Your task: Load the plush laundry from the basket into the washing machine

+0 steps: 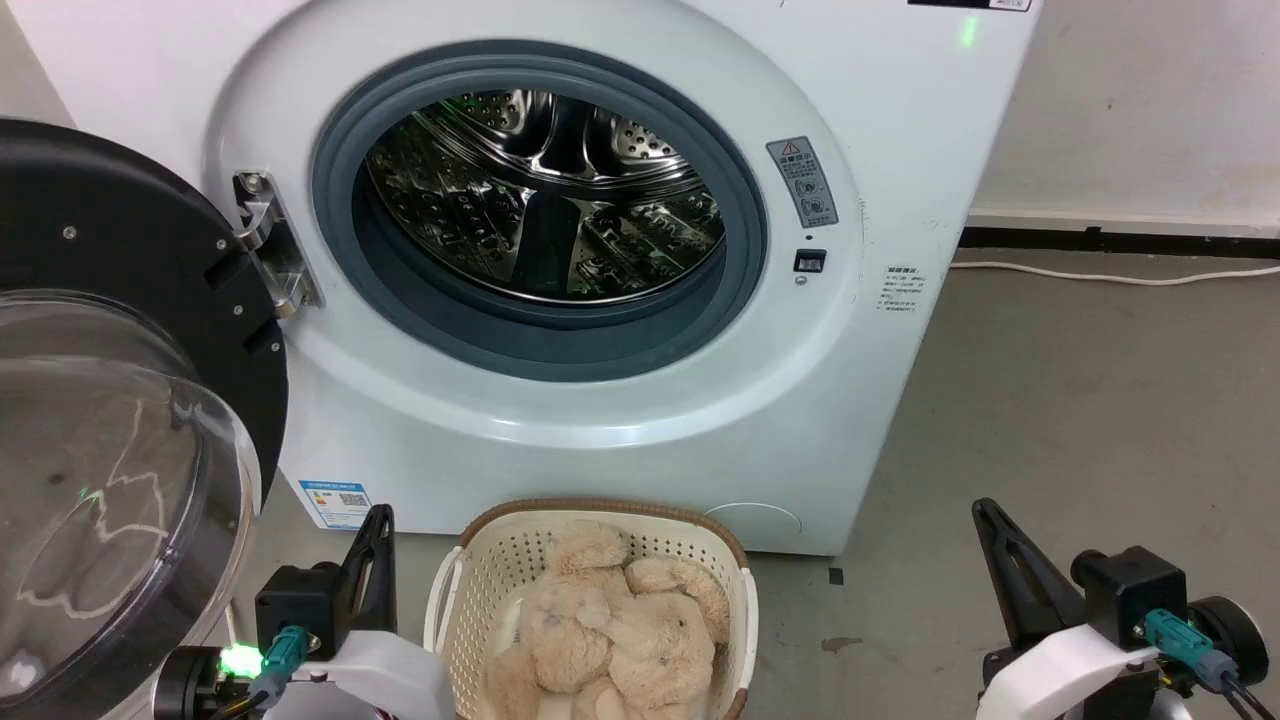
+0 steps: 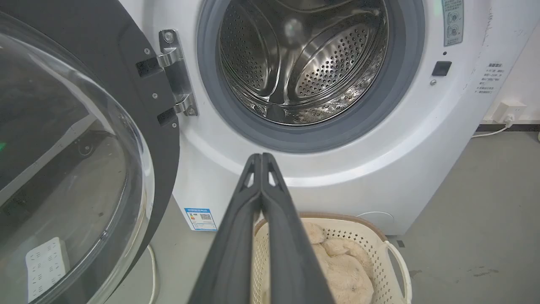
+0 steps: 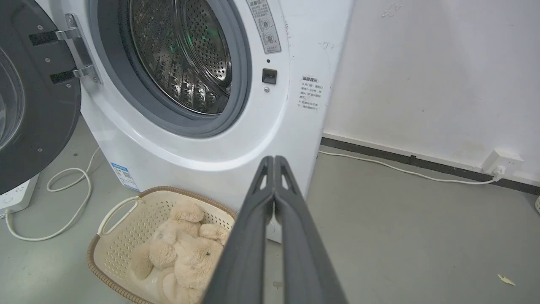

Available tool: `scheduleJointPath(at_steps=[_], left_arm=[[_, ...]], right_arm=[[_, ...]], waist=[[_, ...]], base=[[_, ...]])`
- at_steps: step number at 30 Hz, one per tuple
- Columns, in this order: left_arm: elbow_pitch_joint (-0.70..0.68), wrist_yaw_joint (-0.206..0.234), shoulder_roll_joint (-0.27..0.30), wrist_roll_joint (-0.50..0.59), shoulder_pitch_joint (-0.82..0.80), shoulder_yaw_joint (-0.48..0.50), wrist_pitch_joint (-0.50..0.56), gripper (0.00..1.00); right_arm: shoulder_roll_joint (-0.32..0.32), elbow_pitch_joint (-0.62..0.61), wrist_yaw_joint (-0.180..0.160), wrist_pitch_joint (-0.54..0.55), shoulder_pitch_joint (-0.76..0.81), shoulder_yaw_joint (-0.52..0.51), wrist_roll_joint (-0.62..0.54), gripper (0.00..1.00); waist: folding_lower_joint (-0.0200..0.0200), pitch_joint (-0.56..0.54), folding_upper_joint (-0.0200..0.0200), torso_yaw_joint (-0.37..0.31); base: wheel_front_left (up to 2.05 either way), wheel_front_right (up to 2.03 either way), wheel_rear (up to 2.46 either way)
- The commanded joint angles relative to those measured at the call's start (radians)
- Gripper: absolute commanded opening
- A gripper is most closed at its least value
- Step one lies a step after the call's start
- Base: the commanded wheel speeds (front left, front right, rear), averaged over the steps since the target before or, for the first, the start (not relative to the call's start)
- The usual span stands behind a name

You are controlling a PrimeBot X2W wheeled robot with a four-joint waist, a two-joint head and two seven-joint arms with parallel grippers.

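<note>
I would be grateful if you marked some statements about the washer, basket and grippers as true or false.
1. The washer door stands open. True.
2. The plush lies in the basket. True.
3. The basket sits on top of the washer. False: it sits on the floor in front of the washer.
4. The left gripper grips the plush. False: it is shut on nothing, apart from the plush.
5. The right gripper is wide open. False: its fingers are pressed together.
6. A white cable runs along the floor by the wall. True.
</note>
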Motion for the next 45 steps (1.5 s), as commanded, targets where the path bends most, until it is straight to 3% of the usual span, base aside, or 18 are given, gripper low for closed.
scheduleJointPath(at_steps=[1,12,13,29,45], left_arm=[[-0.004,-0.004,0.000,0.001,-0.015,0.001,0.000,0.00],[-0.004,-0.004,0.000,0.001,-0.015,0.001,0.000,0.00],[0.000,0.000,0.000,0.000,0.000,0.000,0.000,1.00],[0.012,0.007,0.004,0.003,-0.002,-0.041,-0.025,1.00],[0.145,-0.003,0.002,-0.013,-0.054,-0.108,-0.036,1.00]], right_arm=[[0.003,0.002,0.001,0.000,-0.012,-0.002,-0.008,0.00],[0.003,0.002,0.001,0.000,-0.012,-0.002,-0.008,0.00],[0.000,0.000,0.000,0.000,0.000,0.000,0.000,1.00],[0.000,-0.005,0.000,-0.025,0.010,-0.012,0.031,1.00],[0.001,-0.008,0.000,-0.058,0.002,-0.014,0.076,1.00]], waist=[[0.0000,0.000,-0.0001,0.000],[0.0000,0.000,-0.0001,0.000],[0.0000,0.000,-0.0001,0.000],[0.0000,0.005,-0.0001,-0.006],[0.0000,0.075,-0.0001,-0.040]], base=[[0.00,0.00,0.00],[0.00,0.00,0.00],[0.00,0.00,0.00],[0.00,0.00,0.00],[0.00,0.00,0.00]])
